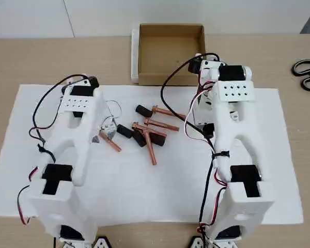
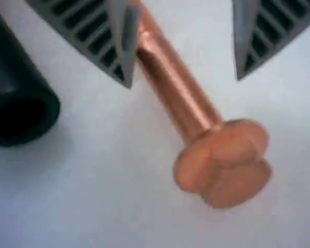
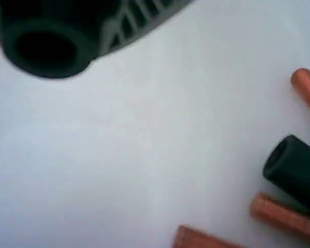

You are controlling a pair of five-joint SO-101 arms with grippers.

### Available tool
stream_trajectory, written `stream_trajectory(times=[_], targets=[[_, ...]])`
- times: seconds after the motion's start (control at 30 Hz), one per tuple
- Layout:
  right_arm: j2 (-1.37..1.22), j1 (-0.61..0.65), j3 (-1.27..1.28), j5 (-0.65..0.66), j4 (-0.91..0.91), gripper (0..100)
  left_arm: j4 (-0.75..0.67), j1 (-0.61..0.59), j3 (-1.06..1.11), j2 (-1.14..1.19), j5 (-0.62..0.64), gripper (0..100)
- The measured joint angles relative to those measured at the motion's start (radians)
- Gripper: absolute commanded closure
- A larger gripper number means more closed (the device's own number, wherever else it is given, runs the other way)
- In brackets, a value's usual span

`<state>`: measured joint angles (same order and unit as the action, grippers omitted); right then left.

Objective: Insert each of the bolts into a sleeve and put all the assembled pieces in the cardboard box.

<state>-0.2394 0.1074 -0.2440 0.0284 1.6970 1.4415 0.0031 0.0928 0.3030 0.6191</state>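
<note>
- Grey fingers (image 2: 93, 36) of the left claw (image 2: 183, 80) hang spread apart over the white sheet (image 2: 93, 206), gripping nothing.
- Through the gap runs the shaft of a copper bolt (image 2: 194, 119), lying flat. Its long axis crosses at a slant rather than squarely, and its head pokes out clear of the fingertips (the shaft sits hard by one finger, with open room to the other).
- That off-centre lie is what I'd watch. Closing should pinch the shaft across its width, but the near finger would likely meet it first and might roll it.
- One loose sleeve (image 2: 15, 108) lies just beside this bolt, mouth open.
- Over on the other side, the right claw (image 3: 57, 26) looks clamped on a held sleeve (image 3: 46, 51), its bore showing.
- Seen from above, the left arm is plainly nearer this bolt, and the right stands across the heap of bolts and sleeves (image 1: 150, 132), well apart.
- At the far edge of the tabletop (image 1: 41, 57), the cardboard box (image 1: 170, 51) waits with nothing in it.
</note>
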Motion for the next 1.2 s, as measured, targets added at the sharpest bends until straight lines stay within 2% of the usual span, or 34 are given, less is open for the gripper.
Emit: stream_trajectory(times=[0.4,0.57,0.9,1.07,1.2], targets=[[0.0,0.0,0.0,0.0,0.0,99.5,-0.051,0.0,0.0,0.052,0.118,88],[0.0,0.0,0.0,0.0,0.0,99.5,-0.055,0.003,0.0,0.052,0.129,100],[0.0,0.0,0.0,0.0,0.0,99.5,-0.069,0.008,-0.006,0.055,0.133,100],[0.0,0.0,0.0,0.0,0.0,99.5,0.014,0.005,-0.087,0.058,0.021,100],[0.0,0.0,0.0,0.0,0.0,99.5,0.133,0.002,-0.206,0.052,-0.176,100]])
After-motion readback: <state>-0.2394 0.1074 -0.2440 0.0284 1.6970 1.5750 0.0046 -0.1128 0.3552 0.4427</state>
